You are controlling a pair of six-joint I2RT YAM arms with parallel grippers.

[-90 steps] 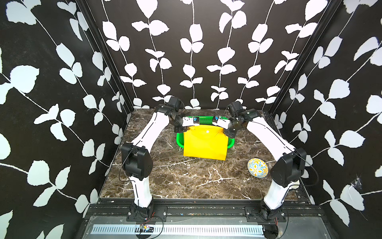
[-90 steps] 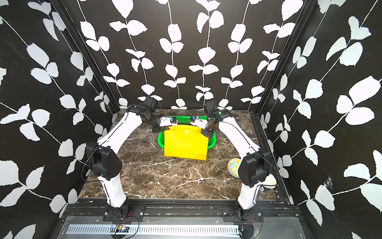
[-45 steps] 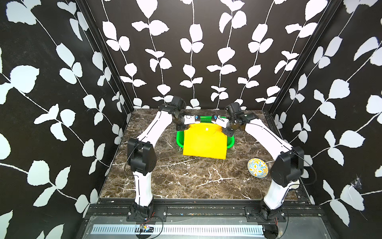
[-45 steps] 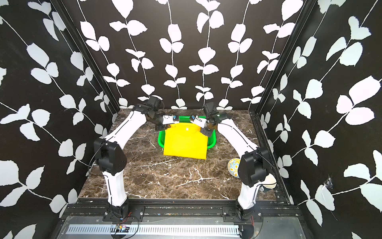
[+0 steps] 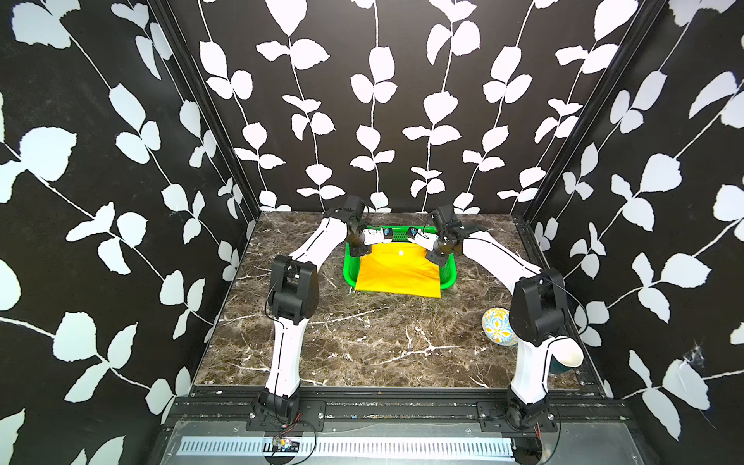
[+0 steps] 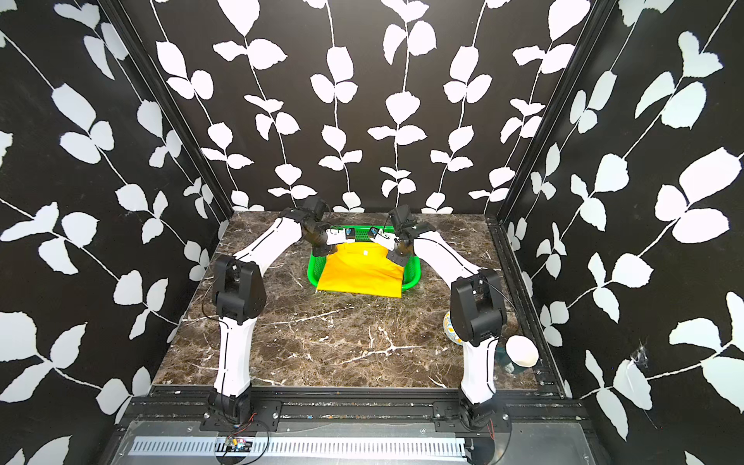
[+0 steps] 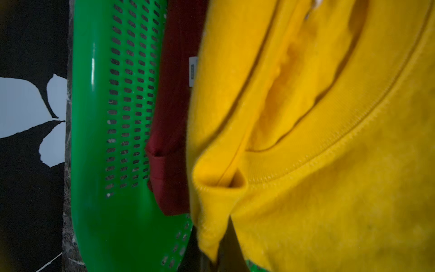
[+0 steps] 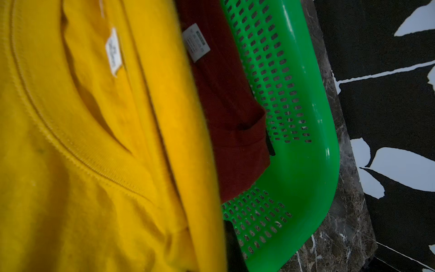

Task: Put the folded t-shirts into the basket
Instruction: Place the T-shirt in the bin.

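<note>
The left jaws and right jaws are closed on the yellow shirt's (image 5: 398, 269) far corners, the grip itself hard to see. The shirt drapes over the basket (image 5: 348, 267), overhanging its near rim and mostly hiding the red shirt (image 7: 171, 117) inside.

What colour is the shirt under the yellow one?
Dark red shirt, under the yellow shirt; clearest in right wrist view.

Yellow tee (image 5: 396, 271) draped over green basket (image 5: 349, 269); red tee (image 7: 174, 94) inside
</note>
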